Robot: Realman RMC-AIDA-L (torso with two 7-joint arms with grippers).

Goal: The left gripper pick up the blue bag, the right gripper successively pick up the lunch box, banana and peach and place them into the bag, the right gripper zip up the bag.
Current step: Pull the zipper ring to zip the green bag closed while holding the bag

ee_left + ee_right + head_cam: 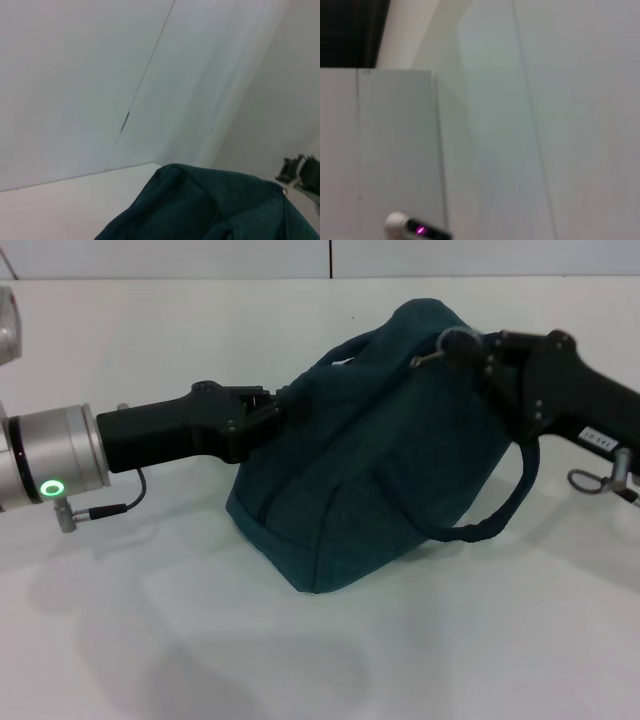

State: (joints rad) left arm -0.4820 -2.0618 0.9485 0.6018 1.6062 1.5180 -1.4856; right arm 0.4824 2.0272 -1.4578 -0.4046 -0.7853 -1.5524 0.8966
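White label on the right hand (478, 352): print unreadable

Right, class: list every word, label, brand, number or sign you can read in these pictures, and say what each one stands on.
No text can be read in any view.
White label on the right gripper, at: dark marks, too small to read.
Blue bag: no logo or print shows on the visible side.
Left gripper: no lettering, only a green ring light on its wrist.
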